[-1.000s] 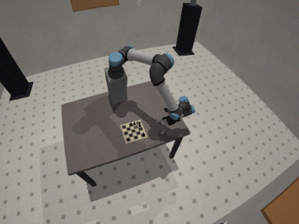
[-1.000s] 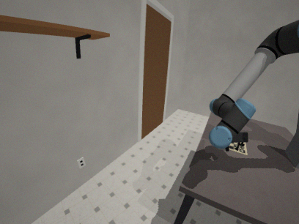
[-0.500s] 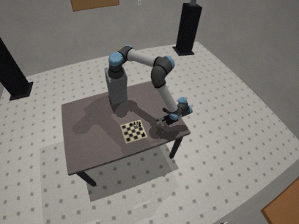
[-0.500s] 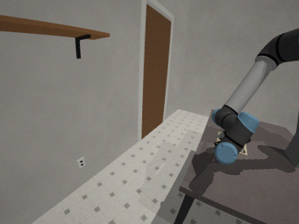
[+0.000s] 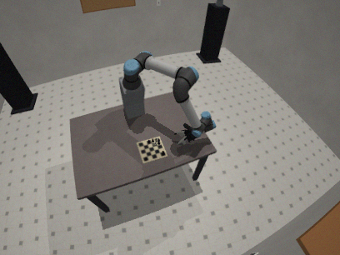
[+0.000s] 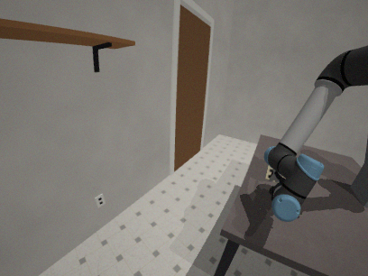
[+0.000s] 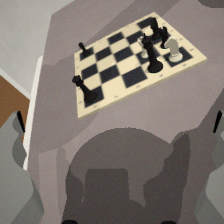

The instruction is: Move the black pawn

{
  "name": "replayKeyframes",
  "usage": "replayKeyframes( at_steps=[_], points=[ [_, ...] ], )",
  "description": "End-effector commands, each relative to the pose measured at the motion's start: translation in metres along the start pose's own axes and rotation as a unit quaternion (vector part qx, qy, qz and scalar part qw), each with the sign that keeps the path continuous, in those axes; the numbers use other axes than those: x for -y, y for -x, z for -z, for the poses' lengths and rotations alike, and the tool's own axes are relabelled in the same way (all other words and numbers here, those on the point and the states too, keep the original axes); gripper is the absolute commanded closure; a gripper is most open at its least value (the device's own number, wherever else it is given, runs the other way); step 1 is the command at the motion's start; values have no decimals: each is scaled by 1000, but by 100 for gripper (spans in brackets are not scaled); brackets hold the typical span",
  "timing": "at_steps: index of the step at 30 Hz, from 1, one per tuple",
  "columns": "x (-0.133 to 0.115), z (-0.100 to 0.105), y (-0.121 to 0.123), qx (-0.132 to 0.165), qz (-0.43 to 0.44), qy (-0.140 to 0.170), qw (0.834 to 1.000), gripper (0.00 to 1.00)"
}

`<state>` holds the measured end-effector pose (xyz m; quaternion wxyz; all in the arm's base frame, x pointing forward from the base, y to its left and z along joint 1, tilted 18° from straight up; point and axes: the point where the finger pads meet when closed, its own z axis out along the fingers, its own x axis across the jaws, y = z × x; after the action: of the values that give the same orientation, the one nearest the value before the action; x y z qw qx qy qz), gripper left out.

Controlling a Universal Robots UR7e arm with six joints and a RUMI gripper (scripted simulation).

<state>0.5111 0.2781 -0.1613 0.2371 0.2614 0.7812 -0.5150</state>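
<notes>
Gripper (image 5: 183, 135) gapes beside checkered square board (image 5: 152, 150).
</notes>
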Motion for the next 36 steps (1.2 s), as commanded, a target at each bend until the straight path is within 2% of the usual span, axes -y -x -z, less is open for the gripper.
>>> replayKeyframes(
  at_steps=[1, 7, 16, 36],
  points=[
    [-6, -5, -13, 14, 102, -6, 995, 0],
    [-9, -10, -23, 23, 171, -16, 985, 0],
    [-12, -13, -30, 29, 215, -21, 976, 0],
    [-12, -14, -31, 29, 228, -23, 973, 0]
  ],
)
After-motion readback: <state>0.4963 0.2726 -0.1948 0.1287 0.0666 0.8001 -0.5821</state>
